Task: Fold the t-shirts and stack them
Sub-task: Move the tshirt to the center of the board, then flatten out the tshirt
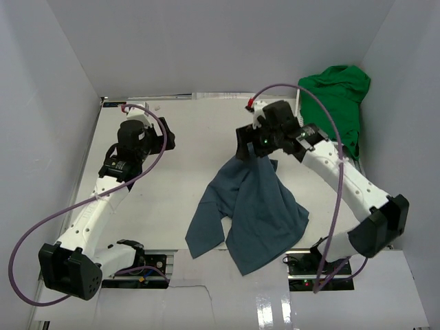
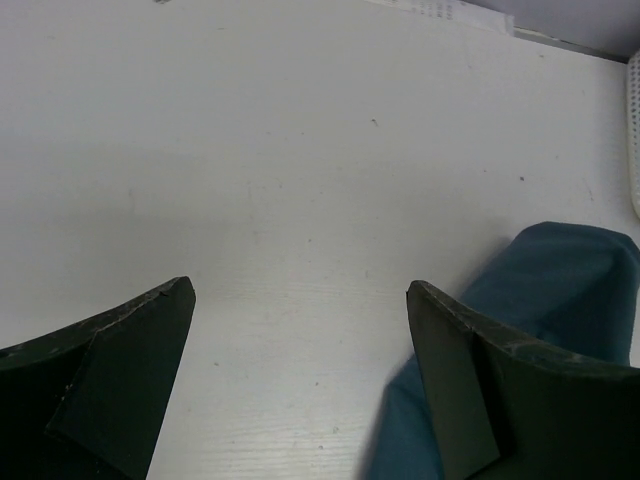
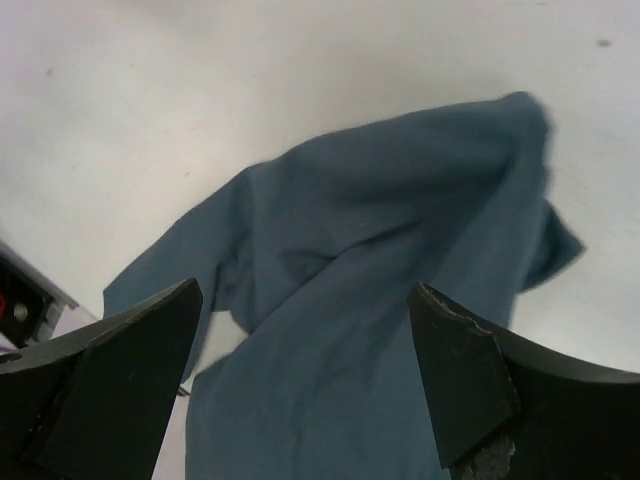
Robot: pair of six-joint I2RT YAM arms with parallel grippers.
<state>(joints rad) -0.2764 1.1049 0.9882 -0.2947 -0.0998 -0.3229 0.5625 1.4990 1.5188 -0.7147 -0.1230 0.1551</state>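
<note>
There are two soft short-sleeved cloth t-shirts: one dark slate-blue shirt (image 1: 251, 210) and one bright green shirt (image 1: 340, 103). Two white-and-black jointed robot arms are in view, a left arm (image 1: 96, 206) and a right arm (image 1: 344, 179), each carrying one black two-finger gripper, so two grippers in all, the left gripper (image 2: 300, 370) and the right gripper (image 3: 310, 380). Two thin purple cables (image 1: 41, 227) loop beside the arms, and there is one flat white table (image 1: 192, 130) and one white lattice plastic basket (image 2: 633, 120).

Bright, even overhead light; soft shadows. Glare patch at near tabletop (image 1: 199, 144) edge. Right wrist view: slate-blue t-shirt (image 3: 400, 250) blurred; jaws dark, soft-focus.
</note>
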